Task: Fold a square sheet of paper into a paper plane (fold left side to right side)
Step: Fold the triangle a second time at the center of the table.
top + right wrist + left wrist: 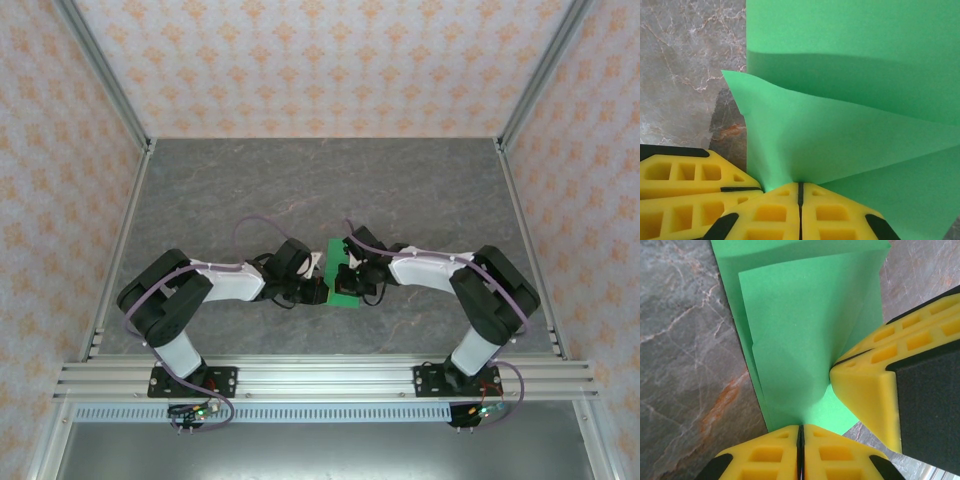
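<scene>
Fingers of the left gripper (321, 288) and the right gripper (351, 277) meet at mid-table in the top view, tips on a thin bright green paper sheet (342, 250) that lies as a narrow folded strip between them; jaw gap too small to read here. Matte grey marbled table top (250, 190), pale orange-patterned walls (300, 60), ribbed aluminium rail (320, 375) at the arm bases. Left wrist view: the left gripper (801, 429) has its yellow honeycomb-moulded fingers (765, 455) pressed together, only a dark seam between them, nipping the near edge of the sheet (800, 330). Paper smooth, unmarked, layered, with one flap raised and soft creases running down to the pinch. Right gripper (834, 371) comes in from the right, its wedge tip touching the raised flap; black pad on its flank. Rust-veined stone on either side. Right wrist view: the right gripper (800, 186) is likewise closed tight, with the sheet (850, 135) fanning upward from its tips in broad curved folds, one corner curling free at the left. Left gripper (759, 188) sits just beside it, lower left, also closed.
</scene>
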Tool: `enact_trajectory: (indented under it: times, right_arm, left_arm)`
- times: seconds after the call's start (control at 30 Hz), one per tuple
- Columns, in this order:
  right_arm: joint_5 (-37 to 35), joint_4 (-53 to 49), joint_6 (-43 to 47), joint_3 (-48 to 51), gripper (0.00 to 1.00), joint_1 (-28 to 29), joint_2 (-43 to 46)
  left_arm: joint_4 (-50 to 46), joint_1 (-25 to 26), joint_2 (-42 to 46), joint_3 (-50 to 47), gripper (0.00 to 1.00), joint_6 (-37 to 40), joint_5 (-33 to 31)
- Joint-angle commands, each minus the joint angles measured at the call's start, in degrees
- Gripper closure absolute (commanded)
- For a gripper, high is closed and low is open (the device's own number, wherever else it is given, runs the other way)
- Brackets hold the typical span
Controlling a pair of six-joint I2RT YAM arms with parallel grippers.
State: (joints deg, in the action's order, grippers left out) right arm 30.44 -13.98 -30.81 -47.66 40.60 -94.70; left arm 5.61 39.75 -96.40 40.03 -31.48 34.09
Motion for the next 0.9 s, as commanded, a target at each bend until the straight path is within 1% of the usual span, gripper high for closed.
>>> enact_trajectory:
  times: [0.0,0.17,0.47,0.67,0.87]
  right_arm:
    - [-0.2,-0.5,0.1,-1.5,0.92,0.3,0.5]
    - [0.2,-0.6,0.0,-1.8,0.92,0.3,1.5]
    - [0.6,0.0,-0.2,-2.3,0.92,1.0,0.7]
    - [-0.4,-1.1,0.3,-2.4,0.92,1.0,2.2]
    - [0.1,-0.4,0.0,-2.9,0.92,1.0,0.2]
  left_arm:
    - [-5.3,0.3,-0.9,-0.7,0.91,0.6,-5.0]
    - [-5.6,0.4,-0.7,-0.5,0.91,0.5,-5.2]
    - [-6.1,0.6,-0.7,-0.3,0.91,0.5,-5.6]
    - [-6.1,0.8,-0.7,-0.3,0.91,0.5,-5.8]
    - [-6.2,0.9,-0.7,-0.3,0.91,0.5,-6.0]
